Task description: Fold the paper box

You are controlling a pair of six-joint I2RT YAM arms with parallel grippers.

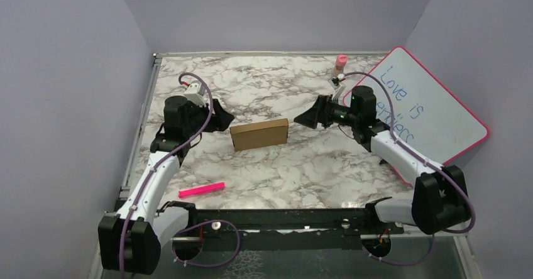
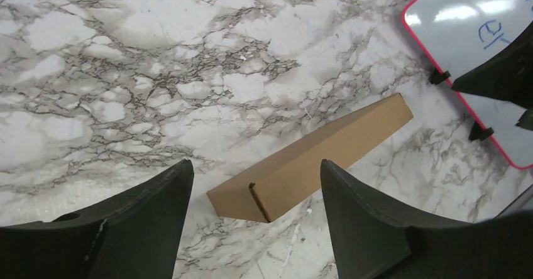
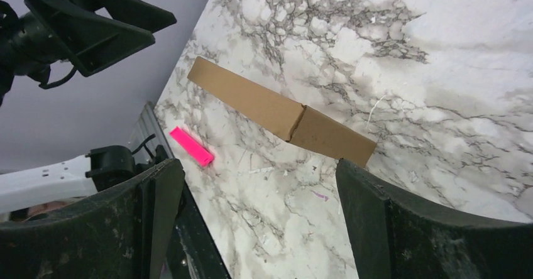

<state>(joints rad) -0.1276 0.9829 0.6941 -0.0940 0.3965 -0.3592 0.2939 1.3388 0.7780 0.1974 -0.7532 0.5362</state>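
Observation:
The paper box point(image 1: 259, 134) is a closed brown cardboard block standing on its long narrow side on the marble table between the two arms. In the left wrist view the paper box point(image 2: 314, 159) lies just beyond my left gripper point(image 2: 256, 169), whose fingers stand apart with nothing between them. My left gripper point(image 1: 221, 117) hovers just left of the box in the top view. My right gripper point(image 1: 303, 117) hangs just right of it, open and empty. The right wrist view has the paper box point(image 3: 276, 110) lying ahead of my right gripper point(image 3: 259, 166).
A pink marker point(image 1: 201, 190) lies near the front left of the table. A pink-framed whiteboard point(image 1: 427, 112) with blue writing leans at the right wall. A small pink-capped bottle point(image 1: 340, 65) stands at the back right.

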